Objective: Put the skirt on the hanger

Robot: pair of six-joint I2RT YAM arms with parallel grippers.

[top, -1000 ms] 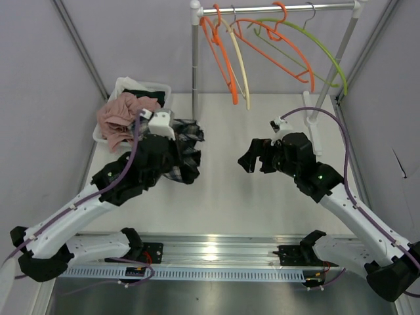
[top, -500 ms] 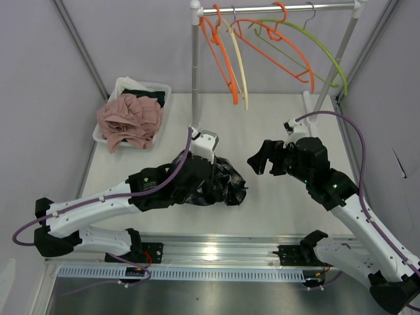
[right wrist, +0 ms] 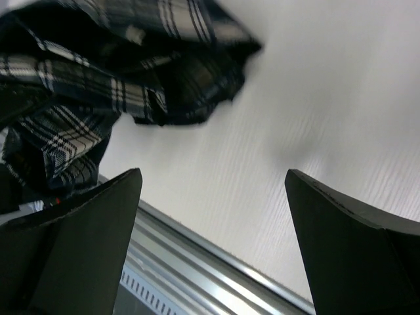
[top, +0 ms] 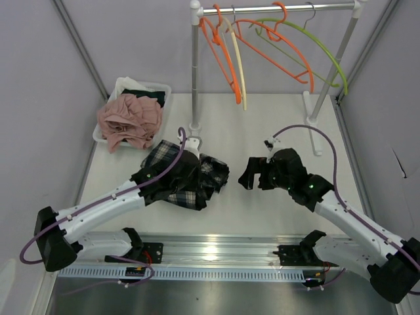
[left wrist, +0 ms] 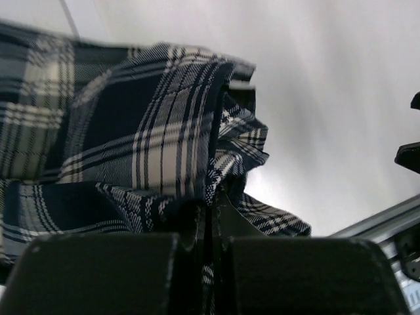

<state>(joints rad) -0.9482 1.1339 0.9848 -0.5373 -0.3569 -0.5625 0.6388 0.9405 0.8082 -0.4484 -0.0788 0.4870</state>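
The plaid skirt (top: 197, 180) is bunched up just off the table's (top: 275, 125) centre, toward 8 o'clock in the top view. The left gripper (left wrist: 211, 200) is pinched tight on a fold of it. At the skirt's 3 o'clock the right gripper (top: 253, 173) has its jaws spread wide, near the cloth but apart from it. Orange hangers (top: 224, 62) hang from the rail (top: 275, 8) at 12 o'clock, and a tray (top: 157, 88) of pink clothing (top: 128, 118) sits at 10 o'clock.

White arm links (top: 98, 205), black joints (top: 49, 230), purple cables (top: 308, 127).

No text, label, brand, number or sign can be read anywhere in these views.
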